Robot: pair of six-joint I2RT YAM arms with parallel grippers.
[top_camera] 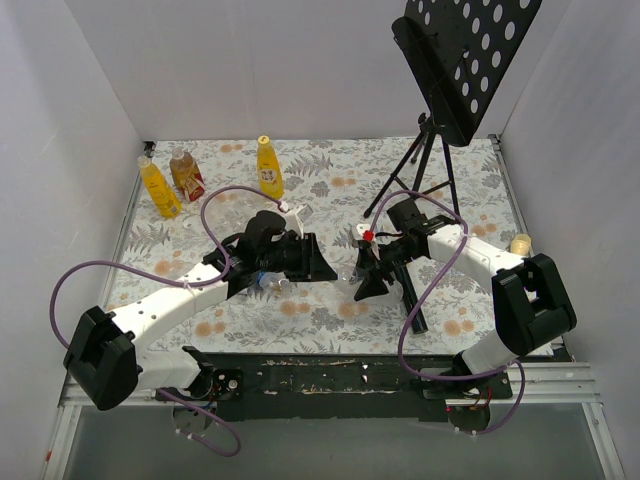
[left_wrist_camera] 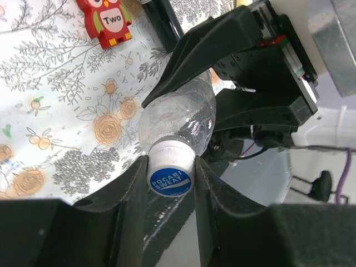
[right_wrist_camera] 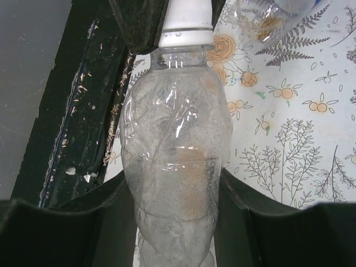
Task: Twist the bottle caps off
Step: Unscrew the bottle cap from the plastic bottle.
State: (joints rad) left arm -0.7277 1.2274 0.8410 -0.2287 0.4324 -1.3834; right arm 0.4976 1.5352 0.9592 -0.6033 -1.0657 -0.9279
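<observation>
White-and-blue cap (left_wrist_camera: pixel 171 169), clear bottle (right_wrist_camera: pixel 175 167), floral table (top_camera: pixel 330 170)

Blue-topped white plastic cap (left_wrist_camera: pixel 170 179) says "POCARI SWEAT", and the red owl-shaped block (left_wrist_camera: pixel 109 19) just reads "Two".

Counted: yellow bottle (top_camera: pixel 268 168) x2, brown bottle (top_camera: pixel 186 174) x1, clear bottle (right_wrist_camera: pixel 175 167) x2, white cap (left_wrist_camera: pixel 171 169) x1 seen, owl block (left_wrist_camera: pixel 108 19) x1, blk stand (top_camera: pixel 440 90) x1, arm (top_camera: pixel 170 310) x2; small yellow obj (top_camera: pixel 520 243) at rt edge x1, type was unclear.
</observation>
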